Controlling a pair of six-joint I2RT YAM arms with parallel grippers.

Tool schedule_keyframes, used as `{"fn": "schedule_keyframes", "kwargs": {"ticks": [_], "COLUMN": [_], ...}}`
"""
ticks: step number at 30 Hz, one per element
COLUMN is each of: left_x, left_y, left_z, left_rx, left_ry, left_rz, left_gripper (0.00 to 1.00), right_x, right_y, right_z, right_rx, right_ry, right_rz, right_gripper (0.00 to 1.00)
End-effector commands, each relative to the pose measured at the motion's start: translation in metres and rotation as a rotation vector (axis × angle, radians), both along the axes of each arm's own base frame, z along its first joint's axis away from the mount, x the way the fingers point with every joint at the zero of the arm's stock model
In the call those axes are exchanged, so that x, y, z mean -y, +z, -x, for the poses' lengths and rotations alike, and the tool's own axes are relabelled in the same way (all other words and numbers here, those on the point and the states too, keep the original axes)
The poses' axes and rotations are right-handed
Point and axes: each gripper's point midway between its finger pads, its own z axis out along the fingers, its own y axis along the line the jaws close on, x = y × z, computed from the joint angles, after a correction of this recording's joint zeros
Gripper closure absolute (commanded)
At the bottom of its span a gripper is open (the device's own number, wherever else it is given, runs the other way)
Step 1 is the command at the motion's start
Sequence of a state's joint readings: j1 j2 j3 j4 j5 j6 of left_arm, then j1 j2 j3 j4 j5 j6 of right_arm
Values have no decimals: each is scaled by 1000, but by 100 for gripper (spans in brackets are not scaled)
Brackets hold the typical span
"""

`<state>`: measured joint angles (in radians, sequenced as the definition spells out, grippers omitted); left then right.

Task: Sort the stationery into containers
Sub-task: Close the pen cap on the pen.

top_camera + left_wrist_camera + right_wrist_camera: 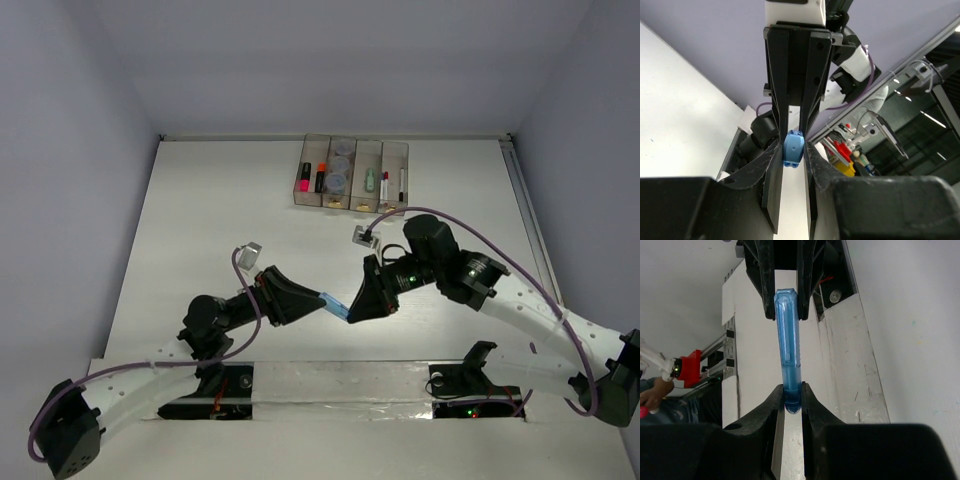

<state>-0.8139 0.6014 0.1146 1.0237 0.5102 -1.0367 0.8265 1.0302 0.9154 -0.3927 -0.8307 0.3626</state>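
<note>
Well apart from the bins [394, 152], on their near side, the light-blue piece [335, 305] is pinched at opposite ends by the left gripper [318, 298] and the right gripper [352, 311], so one should let go cleanly before the other carries it across.

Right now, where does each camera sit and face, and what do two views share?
Top: above, behind, looking down at table and bins; left arm, right arm show.
Left wrist: on left arm, faces along left claw toward right claw.
Right wrist: on right arm, faces along right claw toward left claw.
Shared: both wrists see the blue piece pinched between both claws.
</note>
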Motion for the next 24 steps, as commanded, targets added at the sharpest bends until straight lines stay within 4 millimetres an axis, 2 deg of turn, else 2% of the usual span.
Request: {"fn": "schedule_keyframes", "kwargs": {"ticks": [1, 10, 15, 24], "left_x": [0, 21, 35, 34], "left_y": [48, 39, 30, 20], "left_z": [22, 26, 30, 24], "left_rx": [131, 112, 93, 77], "left_ry": [-60, -78, -93, -47], "left_rz": [106, 76, 43, 13], "left_gripper": [100, 100, 100, 100], "right_x": [-10, -19, -21, -11], "right_y": [-7, -3, 7, 33], "right_z": [-32, -50, -62, -89], "right_rx": [62, 81, 122, 200], "right_ry": [-132, -204, -262, -397], "right_rz": [10, -18, -42, -86], "right_gripper": [100, 100, 100, 100]}}
